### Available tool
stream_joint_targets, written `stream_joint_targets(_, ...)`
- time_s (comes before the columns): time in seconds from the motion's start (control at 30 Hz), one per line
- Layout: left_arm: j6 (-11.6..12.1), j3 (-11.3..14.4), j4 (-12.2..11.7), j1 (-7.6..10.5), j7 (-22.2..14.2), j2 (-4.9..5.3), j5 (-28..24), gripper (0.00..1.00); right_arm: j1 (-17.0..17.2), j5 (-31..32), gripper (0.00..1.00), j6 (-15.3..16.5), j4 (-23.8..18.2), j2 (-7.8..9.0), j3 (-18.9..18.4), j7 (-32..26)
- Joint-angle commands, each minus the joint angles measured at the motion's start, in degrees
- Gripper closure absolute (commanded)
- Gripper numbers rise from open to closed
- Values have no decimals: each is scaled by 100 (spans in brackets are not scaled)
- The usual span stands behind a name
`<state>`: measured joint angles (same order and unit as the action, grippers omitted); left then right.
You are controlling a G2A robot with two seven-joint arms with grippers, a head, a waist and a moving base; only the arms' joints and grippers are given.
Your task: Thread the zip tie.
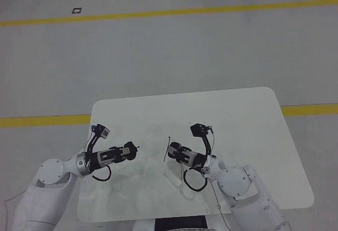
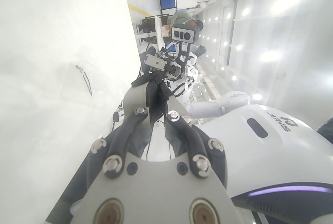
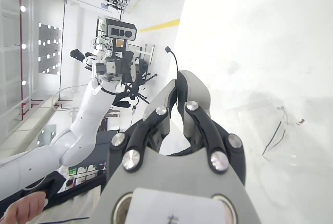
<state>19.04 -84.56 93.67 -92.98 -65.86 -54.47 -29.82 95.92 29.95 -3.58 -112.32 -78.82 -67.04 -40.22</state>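
Note:
A black zip tie [image 1: 167, 147] stands upright in my right gripper [image 1: 171, 153], over the front middle of the white table [image 1: 244, 115]. In the right wrist view the gripper [image 3: 178, 77] is shut on the strap, and the zip tie [image 3: 173, 58] rises past the fingertips with its small head on top. My left gripper [image 1: 134, 149] hangs a short way to the left and points at the right one. Its fingers [image 2: 135, 97] are pressed shut in the left wrist view, with a thin black tie held between them. The right gripper [image 2: 156, 64] faces it from just beyond its tips.
A clear plastic bag [image 2: 84, 77] holding spare black ties lies flat on the table below the grippers; the same bag [image 3: 275, 131] appears in the right wrist view. Bare table stretches toward the far and right edges.

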Motion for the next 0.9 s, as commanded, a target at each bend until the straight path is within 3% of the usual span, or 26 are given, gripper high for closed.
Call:
stream_joint_targets(0.0, 41, 129, 60, -55, 107, -17, -56, 100, 17, -79, 100, 12, 27, -3, 27, 230)
stream_joint_targets(0.17, 44, 453, 62, -217, 228, -77, -439, 100, 67, -82, 100, 16, 135, -27, 245, 1006)
stream_joint_targets(0.33, 44, 584, -31, -300, 295, -112, -609, 100, 105, -77, 100, 57, 219, -36, 400, 1490)
stream_joint_targets(0.47, 44, 664, -107, -306, 316, -143, -767, 100, 121, -116, 100, 112, 240, -39, 476, 1792)
stream_joint_targets(0.53, 44, 679, -54, -207, 210, -142, -576, 100, 103, -69, 100, 164, 198, -36, 455, 2001)
stream_joint_targets(0.87, 28, 689, -61, -212, 253, -145, -600, 100, 106, -65, 100, 194, 206, -36, 469, 2063)
